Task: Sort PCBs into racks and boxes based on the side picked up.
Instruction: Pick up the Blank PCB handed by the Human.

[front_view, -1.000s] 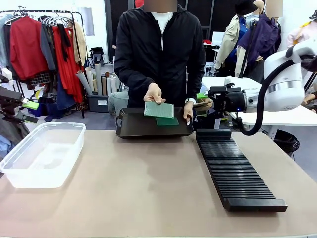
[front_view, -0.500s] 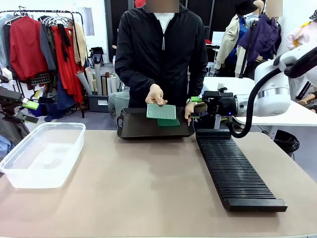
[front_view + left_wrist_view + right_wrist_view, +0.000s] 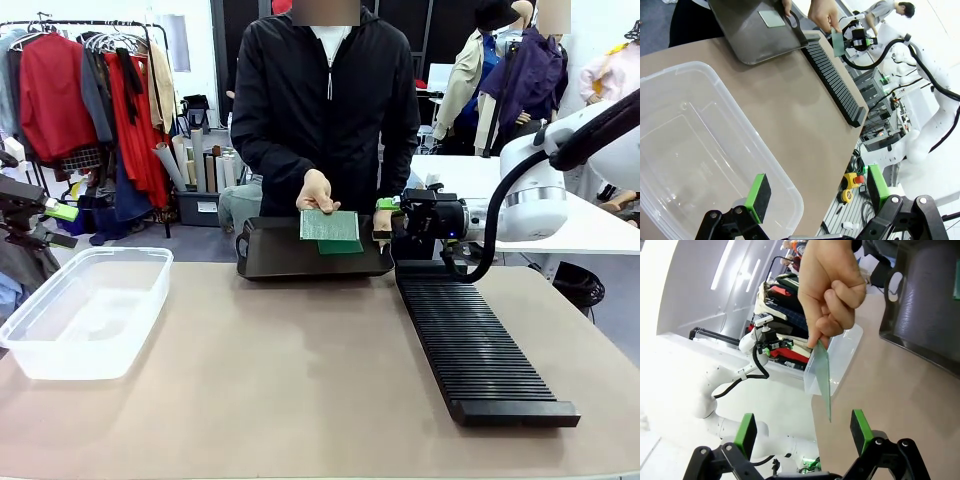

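Observation:
The person's hand holds one green PCB above the dark tray; a second PCB lies in the tray. My right gripper is open, right beside the held board's right edge. In the right wrist view the PCB hangs edge-on from the hand, its lower tip just above the gap of the right gripper. My left gripper is open over the clear box. The black slotted rack lies on the right of the table.
The clear box stands at the table's left, the dark tray at the far edge in front of the person. Bare tabletop stretches between box and rack. A clothes rail stands behind on the left.
My right gripper has moved left, from beyond the rack's far end up to the held PCB. The person has shifted the board slightly right toward it. Jaws stay open.

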You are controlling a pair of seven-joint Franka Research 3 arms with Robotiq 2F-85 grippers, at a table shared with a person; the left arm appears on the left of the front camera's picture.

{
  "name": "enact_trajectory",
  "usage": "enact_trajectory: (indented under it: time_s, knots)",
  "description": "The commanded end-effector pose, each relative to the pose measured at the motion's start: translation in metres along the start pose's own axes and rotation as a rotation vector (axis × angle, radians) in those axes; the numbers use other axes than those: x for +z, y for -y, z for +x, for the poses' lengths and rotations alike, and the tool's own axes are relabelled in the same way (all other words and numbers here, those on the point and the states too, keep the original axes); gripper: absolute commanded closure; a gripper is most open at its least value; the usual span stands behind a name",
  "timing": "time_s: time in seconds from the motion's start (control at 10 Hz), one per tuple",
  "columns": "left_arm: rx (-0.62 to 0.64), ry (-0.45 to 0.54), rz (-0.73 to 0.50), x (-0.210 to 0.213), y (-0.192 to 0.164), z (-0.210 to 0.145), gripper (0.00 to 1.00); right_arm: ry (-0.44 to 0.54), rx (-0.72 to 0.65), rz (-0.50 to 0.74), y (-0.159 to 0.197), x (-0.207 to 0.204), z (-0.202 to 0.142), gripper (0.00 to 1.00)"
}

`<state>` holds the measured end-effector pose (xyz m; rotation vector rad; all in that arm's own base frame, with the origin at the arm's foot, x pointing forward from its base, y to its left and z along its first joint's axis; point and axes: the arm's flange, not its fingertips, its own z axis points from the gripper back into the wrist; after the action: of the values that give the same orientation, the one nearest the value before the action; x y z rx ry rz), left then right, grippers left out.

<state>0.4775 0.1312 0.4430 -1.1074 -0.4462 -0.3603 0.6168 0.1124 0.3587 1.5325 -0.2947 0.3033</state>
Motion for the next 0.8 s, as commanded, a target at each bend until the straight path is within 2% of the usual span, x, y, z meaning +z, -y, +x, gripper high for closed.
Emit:
enact_trajectory:
  time_s: [0.0,0.7]
  knots:
    - [0.002,0.001,0.004,0.000,0.002,0.000,0.00,-0.028,0.021,0.023,0.000,-0.010,0.015,0.00]
    - [0.002,0.001,0.004,0.000,0.002,0.000,0.00,-0.076,0.043,-0.040,0.024,-0.028,0.034,0.00]
